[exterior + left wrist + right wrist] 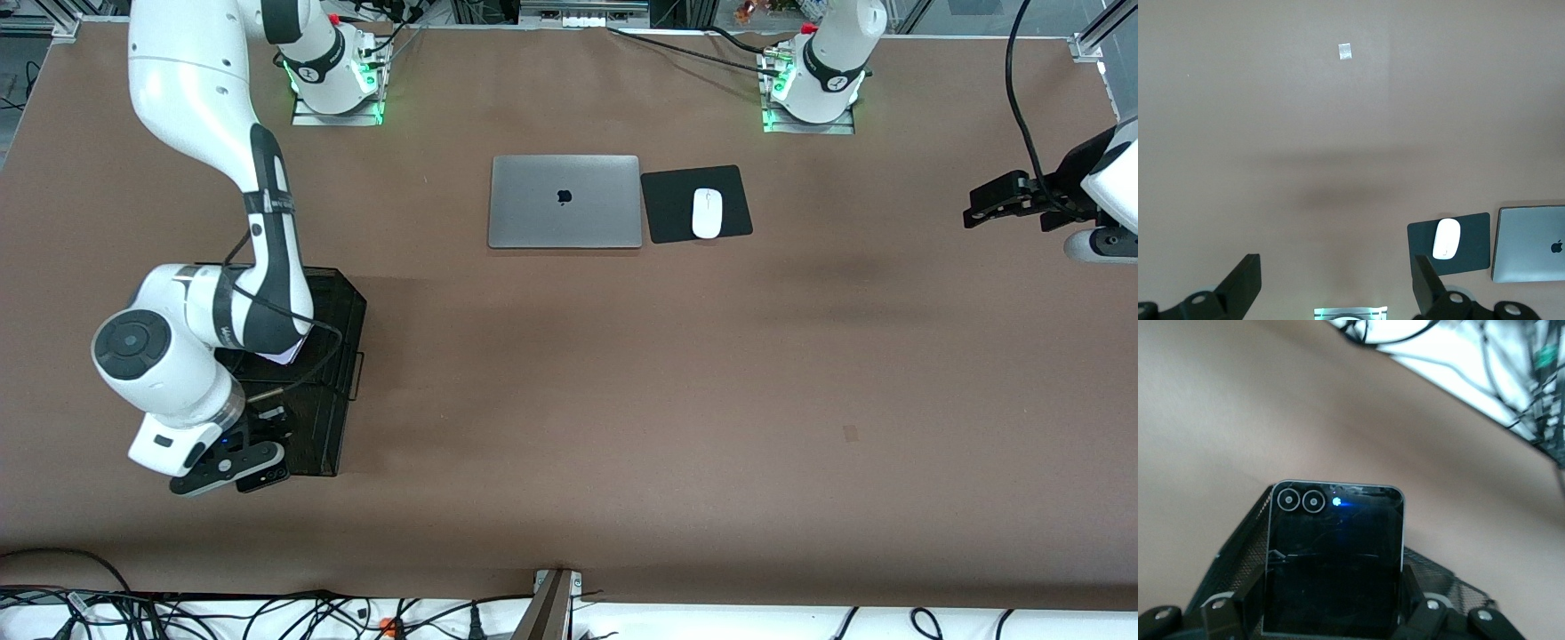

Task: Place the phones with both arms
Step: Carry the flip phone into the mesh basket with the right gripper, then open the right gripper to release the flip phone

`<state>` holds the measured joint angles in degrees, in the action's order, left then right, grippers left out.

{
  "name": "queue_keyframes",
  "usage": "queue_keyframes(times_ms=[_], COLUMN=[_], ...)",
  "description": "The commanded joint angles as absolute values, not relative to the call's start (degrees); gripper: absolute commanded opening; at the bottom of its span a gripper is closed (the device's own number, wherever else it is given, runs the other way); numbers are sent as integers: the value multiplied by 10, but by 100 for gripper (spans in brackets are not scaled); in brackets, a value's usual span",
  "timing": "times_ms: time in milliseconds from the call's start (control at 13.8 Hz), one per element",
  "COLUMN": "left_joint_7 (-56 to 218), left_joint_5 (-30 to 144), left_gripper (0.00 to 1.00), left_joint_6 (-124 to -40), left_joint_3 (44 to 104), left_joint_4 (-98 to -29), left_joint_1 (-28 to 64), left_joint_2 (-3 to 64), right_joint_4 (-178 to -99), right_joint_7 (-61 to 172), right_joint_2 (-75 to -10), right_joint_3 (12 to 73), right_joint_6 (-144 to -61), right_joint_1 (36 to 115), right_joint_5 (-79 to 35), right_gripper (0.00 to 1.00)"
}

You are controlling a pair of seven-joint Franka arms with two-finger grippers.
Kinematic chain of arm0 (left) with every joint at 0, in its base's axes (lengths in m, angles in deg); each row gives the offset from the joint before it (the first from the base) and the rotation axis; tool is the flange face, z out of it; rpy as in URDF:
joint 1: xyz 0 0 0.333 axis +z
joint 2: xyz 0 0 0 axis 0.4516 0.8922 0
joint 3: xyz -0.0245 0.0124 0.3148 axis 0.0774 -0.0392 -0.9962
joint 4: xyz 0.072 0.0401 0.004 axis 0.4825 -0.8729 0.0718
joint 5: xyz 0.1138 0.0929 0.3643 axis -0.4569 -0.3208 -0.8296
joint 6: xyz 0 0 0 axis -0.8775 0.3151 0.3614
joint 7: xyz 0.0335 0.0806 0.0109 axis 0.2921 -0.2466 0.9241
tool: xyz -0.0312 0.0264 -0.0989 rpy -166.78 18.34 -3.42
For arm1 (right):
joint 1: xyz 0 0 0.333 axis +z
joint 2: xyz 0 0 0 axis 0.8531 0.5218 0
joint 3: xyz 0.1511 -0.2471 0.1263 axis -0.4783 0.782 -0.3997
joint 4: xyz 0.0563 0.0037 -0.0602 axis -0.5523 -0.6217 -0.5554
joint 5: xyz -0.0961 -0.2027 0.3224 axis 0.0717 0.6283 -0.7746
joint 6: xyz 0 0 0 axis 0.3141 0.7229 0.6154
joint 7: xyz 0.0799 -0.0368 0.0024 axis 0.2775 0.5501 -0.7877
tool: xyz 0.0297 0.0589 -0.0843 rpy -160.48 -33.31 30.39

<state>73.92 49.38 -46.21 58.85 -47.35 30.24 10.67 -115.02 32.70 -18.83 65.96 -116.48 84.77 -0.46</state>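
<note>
So on my screen the right gripper (233, 467) is hanging over the end of the black mesh tray (342, 307) that's nearest the front camera, down at the right arm's end of the table. Its jaws are clamped on the small squarish black phone (1333, 563); in the right wrist view I can see the phone gripped by its two edges between the fingers (1245, 603), camera rings and a little blue glow showing on its glossy face, with the tray's mesh rim right underneath it. In the front view that phone only pokes out as a dark corner under the gripper. Farther up the tray, tucked under the right arm's forearm, there's a sliver of the pale lavender-white phone (286, 356) lying in the tray. I can't spot the long black phone anywhere, the arm covers most of the tray. The left gripper (978, 212) is parked up in the air over bare brown table (622, 400) at the left arm's end, jaws spread wide with nothing between them, just waiting. Middle of the table, closer to the arm bases, sits the closed silver laptop (564, 202), and just beside it toward the left arm's end is a black mouse pad (671, 209) with a white mouse (707, 213) on it.
</note>
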Motion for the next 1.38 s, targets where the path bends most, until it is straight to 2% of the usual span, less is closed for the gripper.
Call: queue_keyframes(times_ms=[0,364,436,509,655,727,800,945,1091,1309], left_joint_7=[729,727,727,727,727,727,727,727,727,727], left_joint_5=[506,505,505,505,504,504,504,504,503,503], left_gripper=[100,100,100,100,100,100,100,100,100,100], left_joint_6=[-459,-459,-459,-458,-457,-456,-456,-455,-455,-454], left_joint_3=[586,587,587,587,586,587,587,587,587,587], left_joint_4=[-479,-479,-479,-480,-480,-481,-481,-480,-480,-479], left_joint_1=[304,304,304,304,304,304,304,304,304,304], left_joint_2=[100,100,100,100,100,100,99,100,99,99], right_joint_4=[-1155,-1156,-1155,-1155,-1155,-1155,-1155,-1157,-1156,-1123], right_joint_7=[267,238,238,244,251,251,251,251,246,247], right_joint_2=[-172,-166,-166,-168,-170,-170,-170,-170,-170,-174], right_joint_3=[651,647,647,646,646,646,646,646,646,646], right_joint_6=[-1193,-1200,-1193,-1181,-1162,-1161,-1161,-1144,-1135,-1107], right_joint_1=[826,810,810,811,811,811,810,807,794,798], right_joint_5=[-37,-98,-98,-99,-99,-99,-99,-130,-151,-143], right_gripper=[0,0,37,43,67,85,93,90,99,100])
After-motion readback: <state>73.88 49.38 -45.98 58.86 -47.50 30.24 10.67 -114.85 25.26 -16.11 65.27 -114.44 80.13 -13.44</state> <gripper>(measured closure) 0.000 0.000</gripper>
